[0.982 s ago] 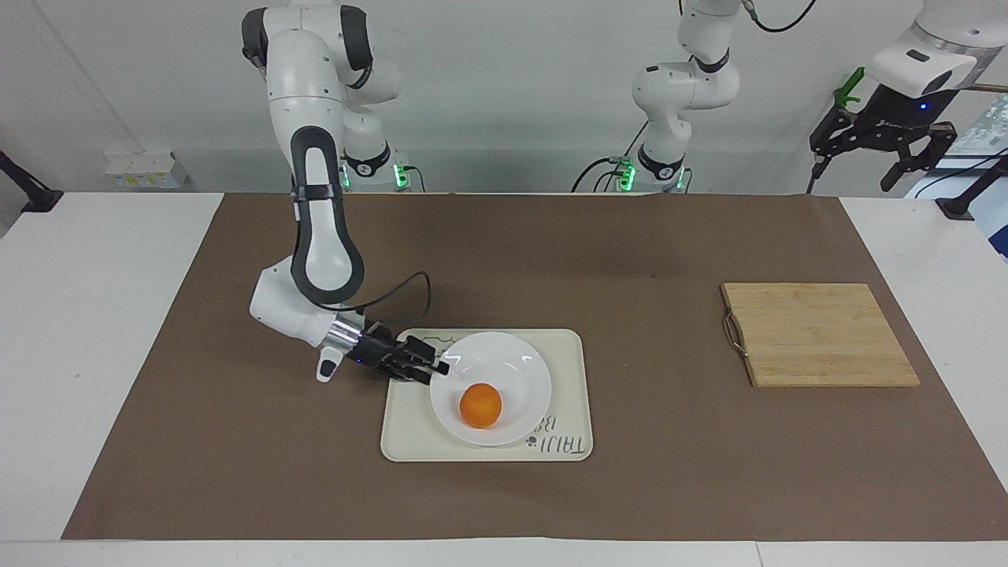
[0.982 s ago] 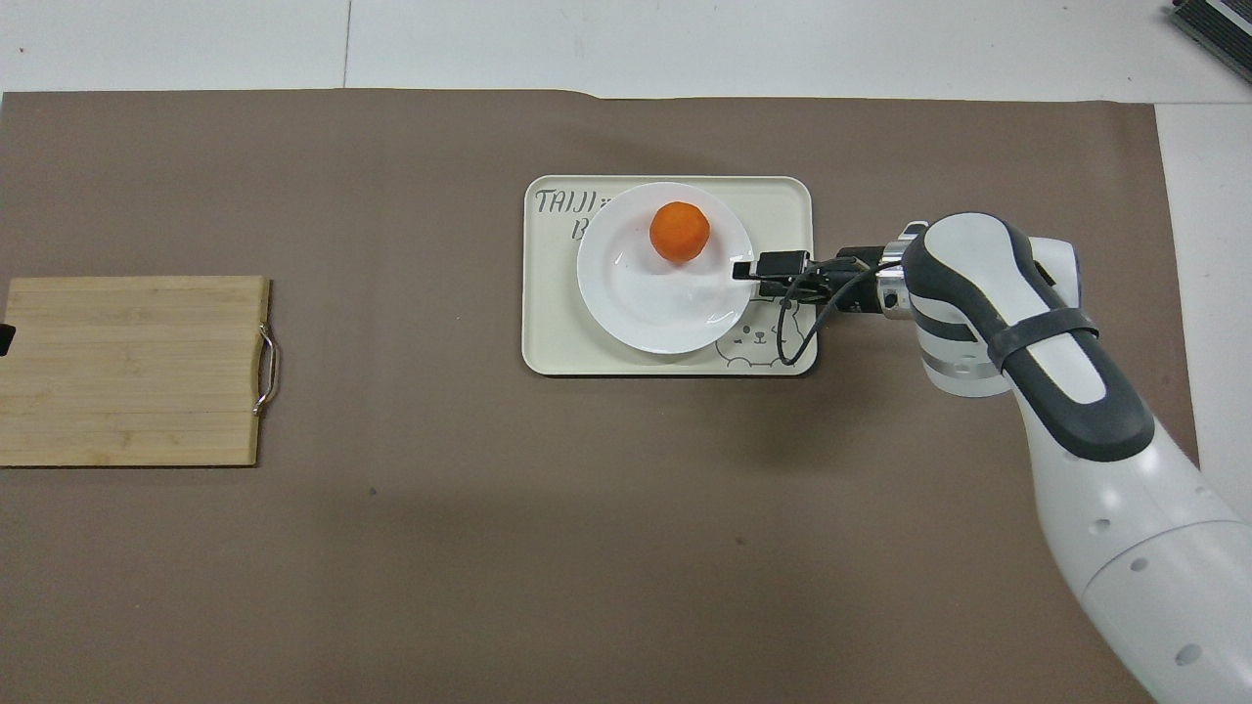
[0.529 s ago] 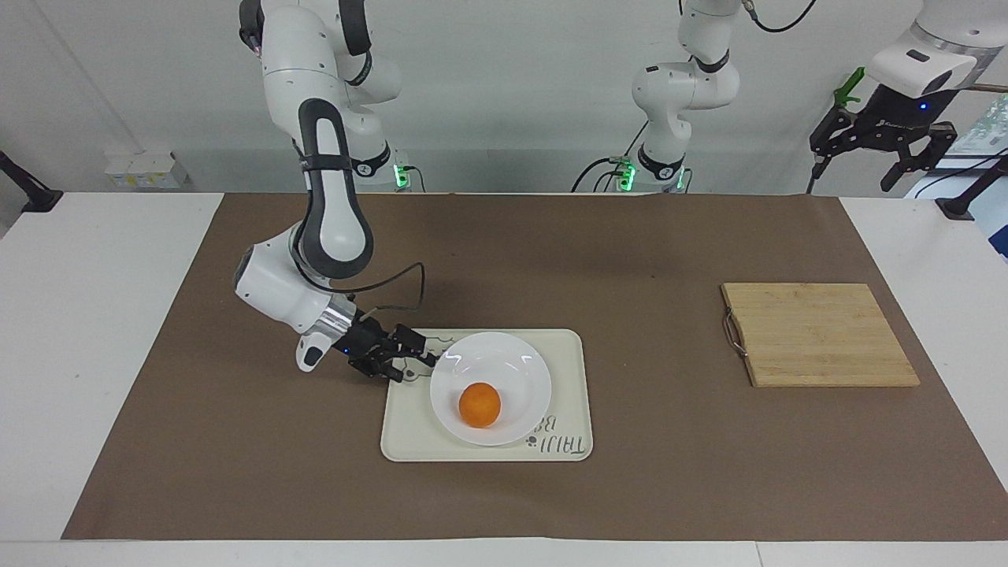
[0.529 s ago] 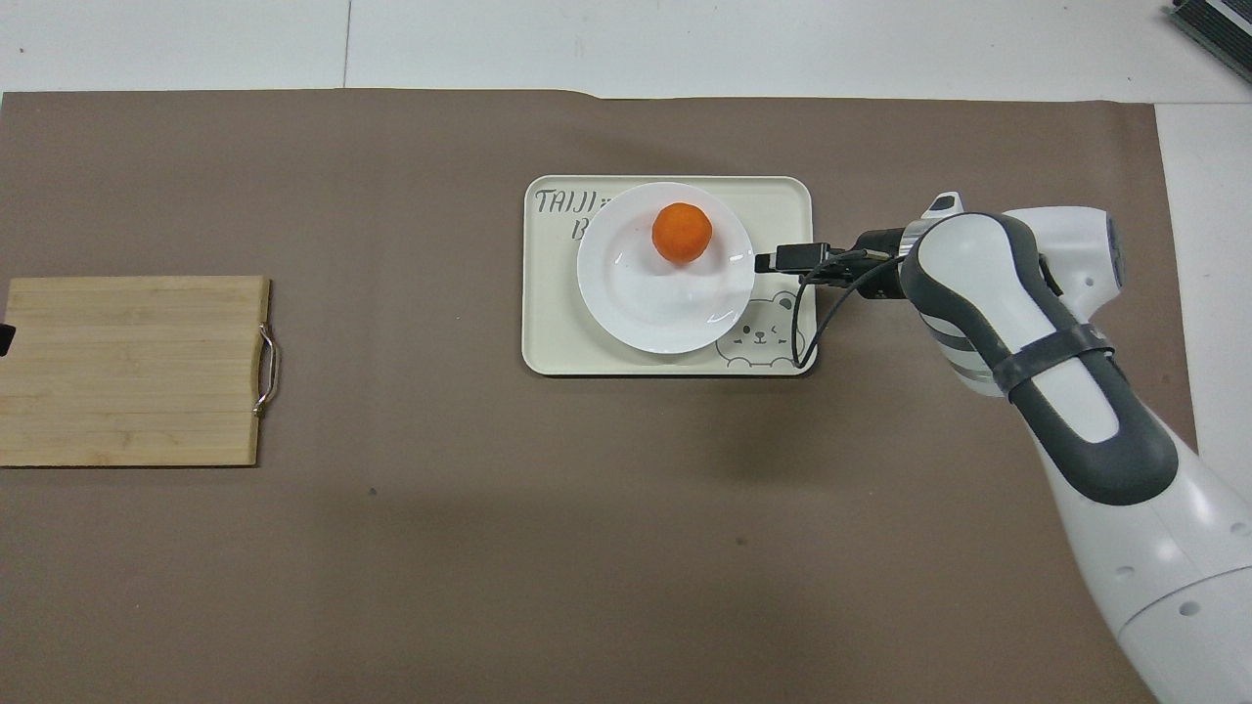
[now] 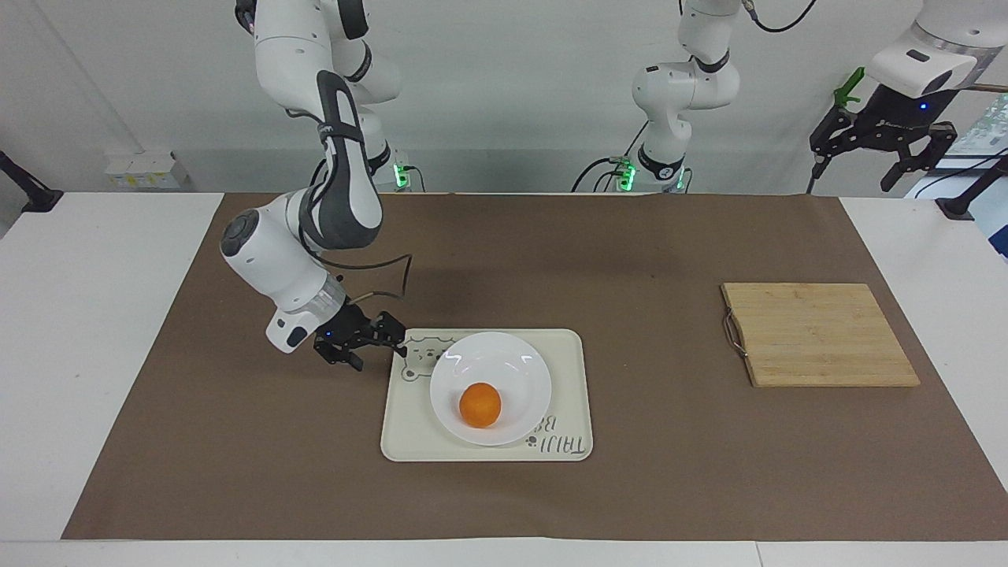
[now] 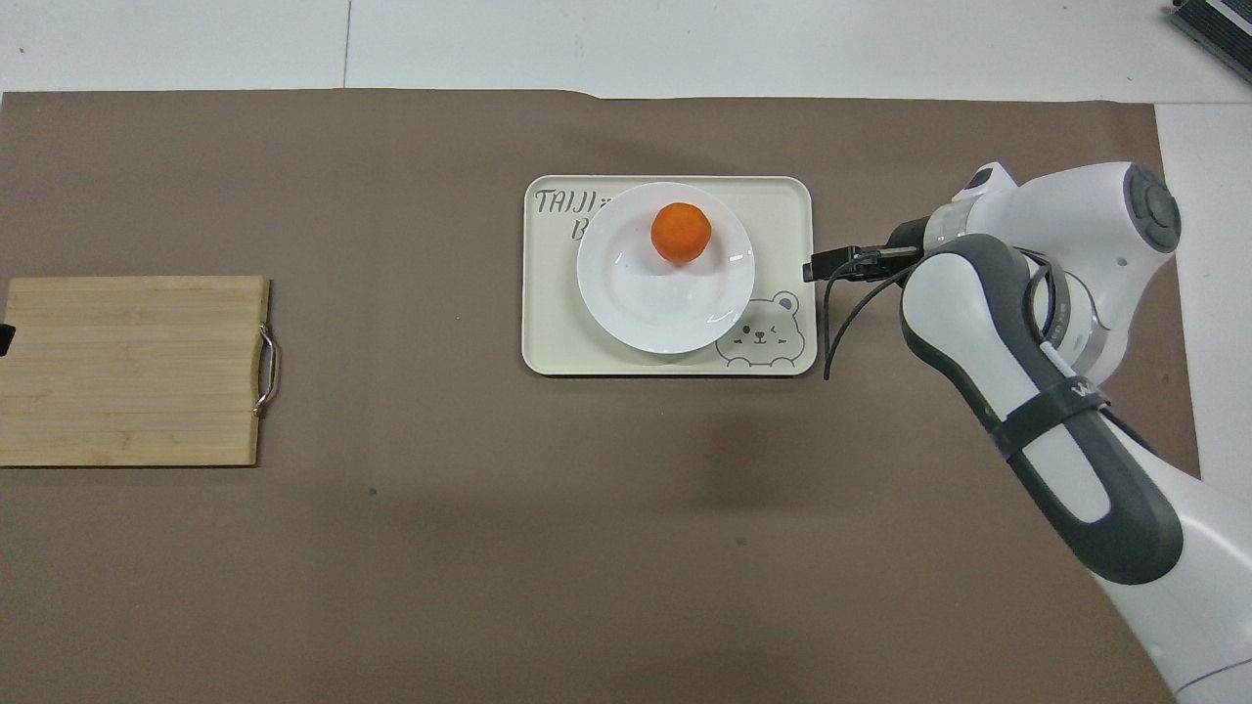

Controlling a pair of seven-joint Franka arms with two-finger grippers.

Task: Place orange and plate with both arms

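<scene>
Orange (image 5: 479,404) on plate (image 5: 516,362), plate on tray (image 5: 567,346).

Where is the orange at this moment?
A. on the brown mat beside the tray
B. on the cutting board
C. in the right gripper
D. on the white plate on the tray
D: the orange sits on the plate, which rests on the tray.
</scene>
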